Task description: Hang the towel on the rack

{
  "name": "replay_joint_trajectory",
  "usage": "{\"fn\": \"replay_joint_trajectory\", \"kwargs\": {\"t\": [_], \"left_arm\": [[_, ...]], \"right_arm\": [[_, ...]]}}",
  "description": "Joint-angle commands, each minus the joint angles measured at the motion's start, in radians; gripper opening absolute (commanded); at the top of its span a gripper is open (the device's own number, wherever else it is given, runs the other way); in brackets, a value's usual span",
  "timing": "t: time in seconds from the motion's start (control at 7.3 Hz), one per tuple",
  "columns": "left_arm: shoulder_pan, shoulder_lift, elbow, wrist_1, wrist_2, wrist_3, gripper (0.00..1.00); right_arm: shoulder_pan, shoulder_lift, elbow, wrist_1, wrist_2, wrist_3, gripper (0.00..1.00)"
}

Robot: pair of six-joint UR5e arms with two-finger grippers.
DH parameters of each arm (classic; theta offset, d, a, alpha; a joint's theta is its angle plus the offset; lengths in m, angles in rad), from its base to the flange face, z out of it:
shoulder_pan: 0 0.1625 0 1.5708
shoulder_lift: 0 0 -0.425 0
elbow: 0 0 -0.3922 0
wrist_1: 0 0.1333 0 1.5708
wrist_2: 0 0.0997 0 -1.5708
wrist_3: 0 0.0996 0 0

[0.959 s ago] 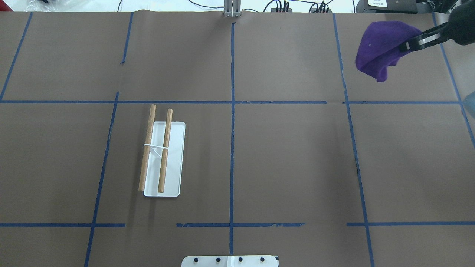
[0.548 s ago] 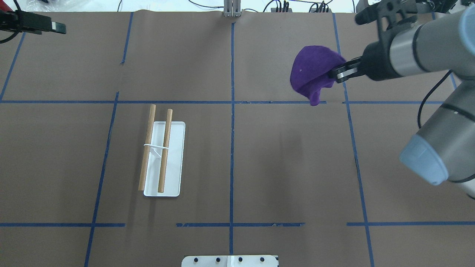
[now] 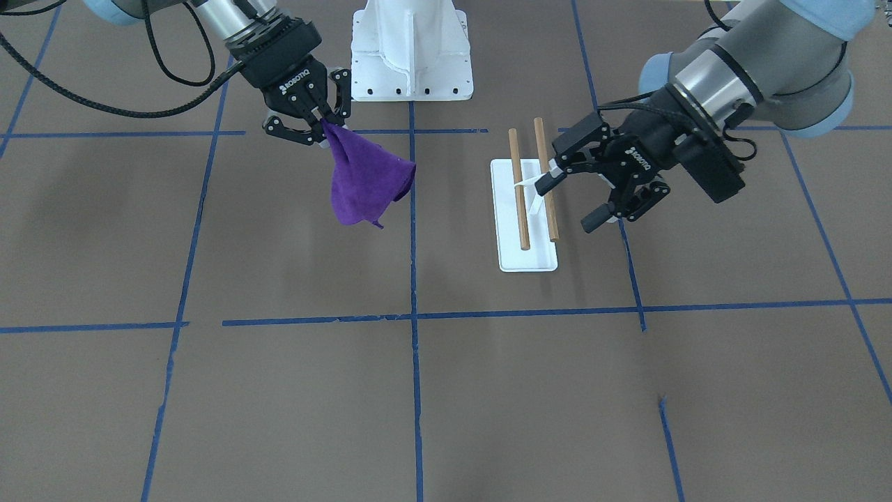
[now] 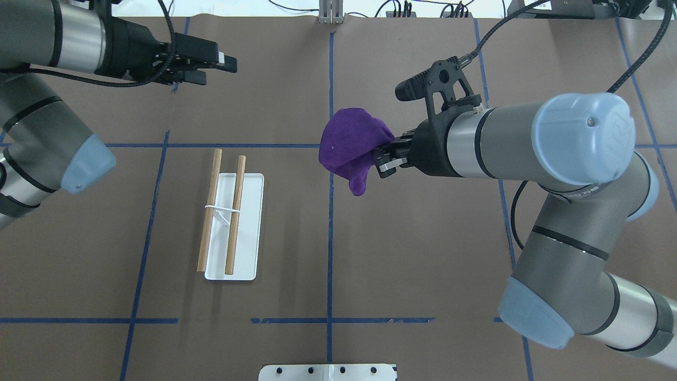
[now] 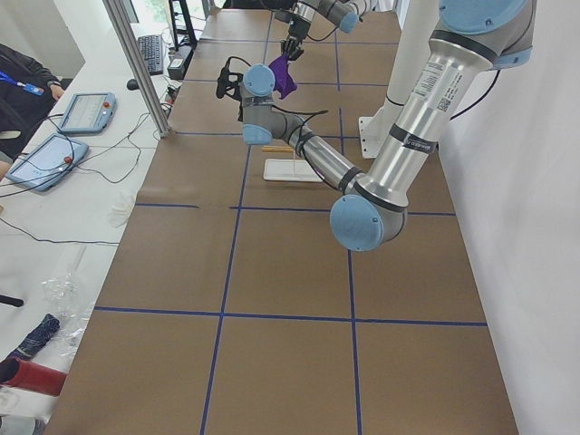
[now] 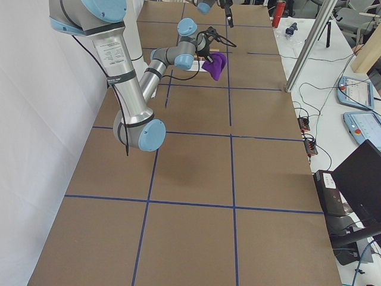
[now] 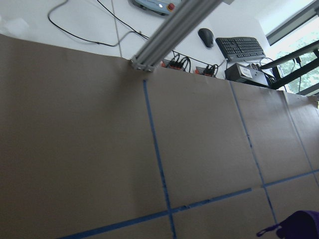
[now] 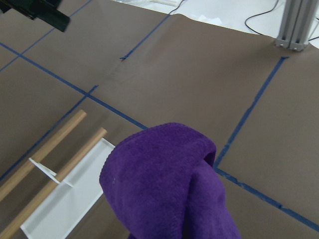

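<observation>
While the towel (image 4: 351,151) hangs bunched in mid-air near the middle of the overhead frame, off the counter (image 4: 423,254), you have it pinched by one edge in the right end effector (image 4: 385,161), which reaches in from the right and is closed on the cloth. The rack (image 4: 249,233) stands well apart to its lower left, and its two rods (image 4: 235,211) run top to bottom of that frame. So I judge your carry must go leftward and lay the cloth crosswise over them. The left end effector (image 3: 566,204), spread wide and holding nothing, hovers at upper left. In the front-facing view it looks nearer the rack than the loaded one.
</observation>
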Motion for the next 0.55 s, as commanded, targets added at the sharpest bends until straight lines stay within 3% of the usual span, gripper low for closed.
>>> {"fn": "replay_joint_trajectory", "kwargs": {"t": [0.0,0.41], "left_arm": [[0.058,-0.071,0.014,-0.018,0.003,-0.126,1.0],[0.128,-0.097,0.012,-0.098,0.003,-0.348,1.0]], "right_arm": [[-0.037,0.009,0.002,0.072,-0.004,0.002,0.0],[-0.039,0.012,-0.001,0.107,-0.013,0.002,0.0]]}}
